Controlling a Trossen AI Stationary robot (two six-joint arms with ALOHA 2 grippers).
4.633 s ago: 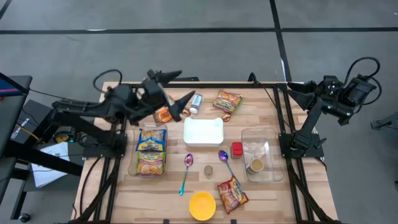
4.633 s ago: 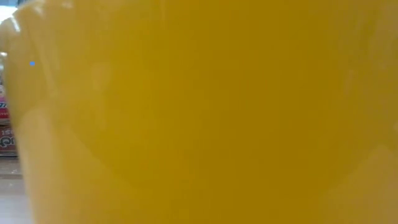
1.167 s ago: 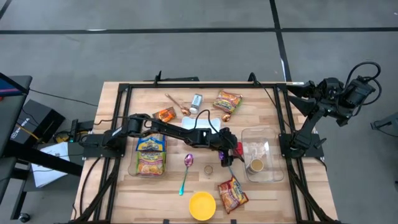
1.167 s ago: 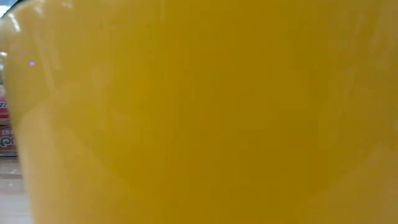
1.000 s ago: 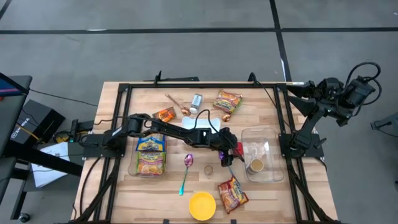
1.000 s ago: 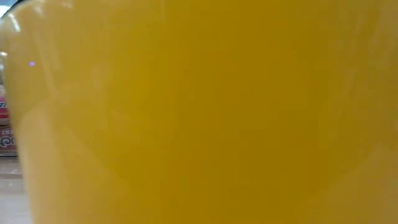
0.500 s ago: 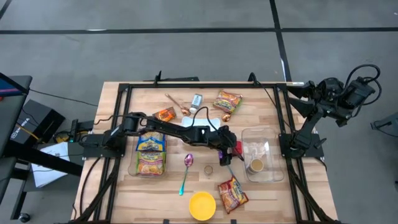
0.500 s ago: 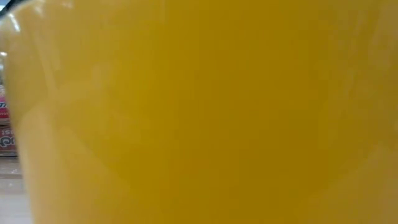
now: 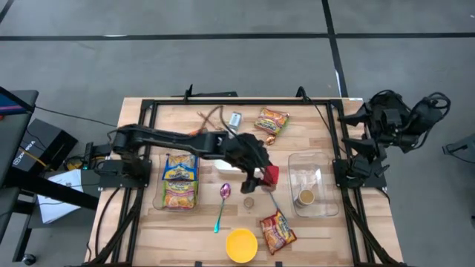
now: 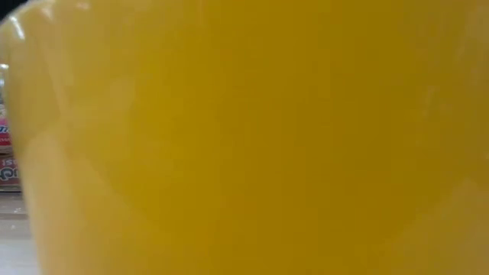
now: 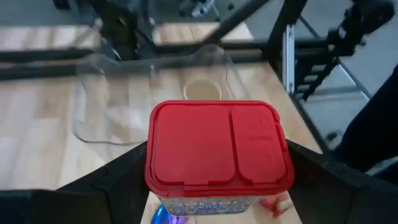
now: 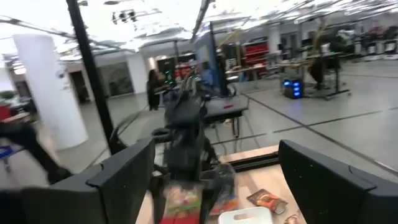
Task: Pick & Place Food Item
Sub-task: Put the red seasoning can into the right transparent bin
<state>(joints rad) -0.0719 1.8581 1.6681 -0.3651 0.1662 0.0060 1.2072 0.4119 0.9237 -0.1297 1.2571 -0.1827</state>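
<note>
Wooden surface point(image 9: 312, 137), frame centre: left end effector point(image 9: 263, 176) clenched on 1 red-lidded container point(image 11: 217, 155), left of clear tray point(image 9: 326, 159). Right end effector point(image 9: 355, 119), upper right, fingers spread, empty.

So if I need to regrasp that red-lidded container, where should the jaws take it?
Judging by the left wrist view, take the red-lidded container across its two flat side walls just under the lid, coming from above. The left gripper holds it that way now, upright, lid facing the camera.
</note>
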